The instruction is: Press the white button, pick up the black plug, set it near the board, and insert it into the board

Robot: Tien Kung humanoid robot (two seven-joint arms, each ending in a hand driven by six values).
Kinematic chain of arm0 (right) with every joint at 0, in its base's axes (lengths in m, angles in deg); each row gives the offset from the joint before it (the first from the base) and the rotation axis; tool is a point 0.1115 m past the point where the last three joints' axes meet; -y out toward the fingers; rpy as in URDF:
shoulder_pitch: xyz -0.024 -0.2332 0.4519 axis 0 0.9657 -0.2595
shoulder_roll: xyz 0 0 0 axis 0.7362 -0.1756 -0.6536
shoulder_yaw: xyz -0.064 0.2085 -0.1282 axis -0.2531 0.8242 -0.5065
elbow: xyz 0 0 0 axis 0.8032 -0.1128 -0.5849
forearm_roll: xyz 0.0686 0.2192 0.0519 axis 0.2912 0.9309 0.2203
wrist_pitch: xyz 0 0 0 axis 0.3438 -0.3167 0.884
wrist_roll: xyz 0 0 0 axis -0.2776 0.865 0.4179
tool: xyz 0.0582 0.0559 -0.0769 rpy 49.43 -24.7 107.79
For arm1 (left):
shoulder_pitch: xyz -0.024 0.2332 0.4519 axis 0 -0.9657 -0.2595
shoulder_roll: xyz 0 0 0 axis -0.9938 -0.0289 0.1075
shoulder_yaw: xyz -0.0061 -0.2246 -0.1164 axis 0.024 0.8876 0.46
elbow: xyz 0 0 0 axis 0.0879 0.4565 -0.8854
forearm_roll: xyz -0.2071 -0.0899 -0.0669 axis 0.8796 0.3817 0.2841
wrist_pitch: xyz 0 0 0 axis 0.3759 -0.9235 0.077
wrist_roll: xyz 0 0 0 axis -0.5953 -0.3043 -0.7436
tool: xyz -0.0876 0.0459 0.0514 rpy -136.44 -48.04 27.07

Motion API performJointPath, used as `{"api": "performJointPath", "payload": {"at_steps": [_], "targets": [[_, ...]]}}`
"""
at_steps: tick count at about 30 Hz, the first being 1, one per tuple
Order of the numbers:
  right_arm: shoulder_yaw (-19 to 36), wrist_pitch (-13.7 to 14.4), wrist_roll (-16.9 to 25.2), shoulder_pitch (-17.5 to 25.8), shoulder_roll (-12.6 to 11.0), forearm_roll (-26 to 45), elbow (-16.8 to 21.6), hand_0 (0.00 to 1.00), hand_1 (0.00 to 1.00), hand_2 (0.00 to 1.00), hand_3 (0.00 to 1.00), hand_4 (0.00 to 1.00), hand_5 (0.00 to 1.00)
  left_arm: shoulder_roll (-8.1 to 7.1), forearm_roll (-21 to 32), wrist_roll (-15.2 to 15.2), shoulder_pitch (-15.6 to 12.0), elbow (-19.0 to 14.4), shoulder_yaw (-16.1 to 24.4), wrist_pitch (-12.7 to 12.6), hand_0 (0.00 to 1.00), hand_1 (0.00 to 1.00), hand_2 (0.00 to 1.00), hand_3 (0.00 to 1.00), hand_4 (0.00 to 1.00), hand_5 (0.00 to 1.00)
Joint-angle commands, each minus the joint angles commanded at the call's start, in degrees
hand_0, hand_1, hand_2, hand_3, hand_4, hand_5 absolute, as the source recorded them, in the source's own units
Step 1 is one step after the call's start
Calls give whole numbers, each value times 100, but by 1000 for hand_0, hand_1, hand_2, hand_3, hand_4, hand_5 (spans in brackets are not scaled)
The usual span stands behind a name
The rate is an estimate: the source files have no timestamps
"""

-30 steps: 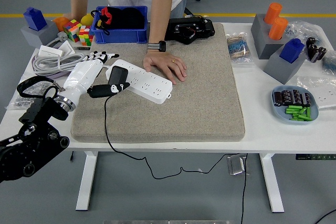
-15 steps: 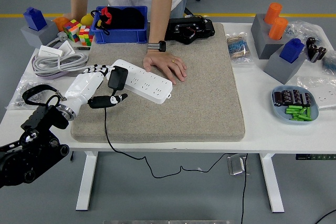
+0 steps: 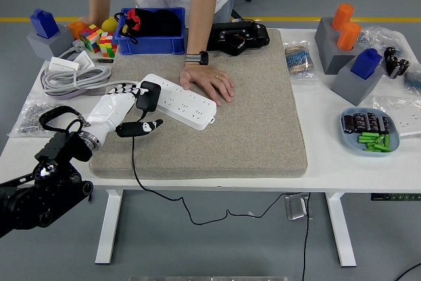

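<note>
The left robot hand, white-shelled with black fingertips, is open around the black plastic plug: the plug body is against the upper fingers, with a gap between it and the thumb below, and it rests tilted at the left end of the white multi-socket power board. The plug's thin black cable is seen running from the hand down over the mat, away from the power board, and off the near table edge. The power board lies slantwise on the grey felt mat, and a person's hand is laid flat on the mat beside its right end from the far side of the table. By the look of it, the insertion is the step in hand. To do it well, the plug should be brought square to the face of the power board, its pins lined up over one socket at the left end, and pressure should be applied straight down rather than at the present tilt. The cable should be left slack so that the plug is not dragged sideways. The right robot hand is not seen.
</note>
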Motion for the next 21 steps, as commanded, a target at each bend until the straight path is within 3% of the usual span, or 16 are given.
{"api": "performJointPath", "payload": {"at_steps": [21], "targets": [[-13, 3, 1, -2, -6, 15, -8, 778, 673, 650, 607, 655, 416, 369, 61, -100, 424, 497, -223, 78, 976, 955, 893, 829, 837, 659]]}}
